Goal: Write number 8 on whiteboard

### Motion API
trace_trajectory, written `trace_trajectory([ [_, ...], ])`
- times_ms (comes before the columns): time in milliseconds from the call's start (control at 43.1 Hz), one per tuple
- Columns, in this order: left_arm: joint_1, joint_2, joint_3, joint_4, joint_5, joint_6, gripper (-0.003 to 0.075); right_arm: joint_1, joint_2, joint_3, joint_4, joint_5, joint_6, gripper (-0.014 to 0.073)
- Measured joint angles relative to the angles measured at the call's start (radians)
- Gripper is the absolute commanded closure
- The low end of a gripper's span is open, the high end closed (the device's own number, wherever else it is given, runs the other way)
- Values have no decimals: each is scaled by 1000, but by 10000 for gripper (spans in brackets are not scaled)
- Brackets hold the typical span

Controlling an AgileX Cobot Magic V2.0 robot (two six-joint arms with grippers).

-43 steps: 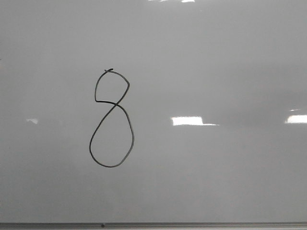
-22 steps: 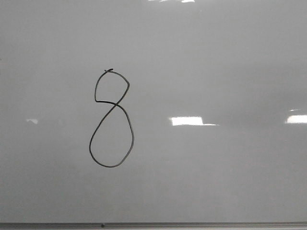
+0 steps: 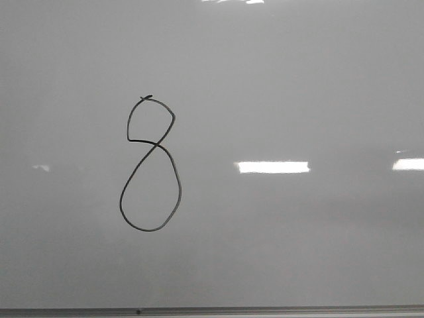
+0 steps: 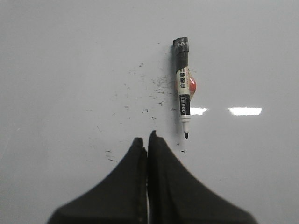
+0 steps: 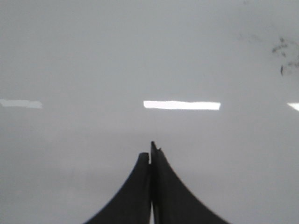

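While tools close, one number 8 (image 3: 150, 164), one marker (image 4: 183, 90)

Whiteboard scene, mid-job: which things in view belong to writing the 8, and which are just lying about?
Belongs to the job:
- the number 8, drawn in black, both loops closed
- the whiteboard
- marker, uncapped, stuck to the whiteboard, not gripped
- left end effector, shut, empty
- right end effector, shut, empty

Just there:
- ink specks beside the marker
- light reflections
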Motion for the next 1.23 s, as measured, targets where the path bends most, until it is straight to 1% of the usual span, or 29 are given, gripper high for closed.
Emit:
trace_trajectory([
  [116,0,0,0,0,0,0,739,-16,-2,53,-29,1,24,662],
  [325,0,0,0,0,0,0,739,-18,-3,58,-56,39,27,662],
  [1228,0,0,0,0,0,0,739,-20,-3,58,-58,43,27,662],
])
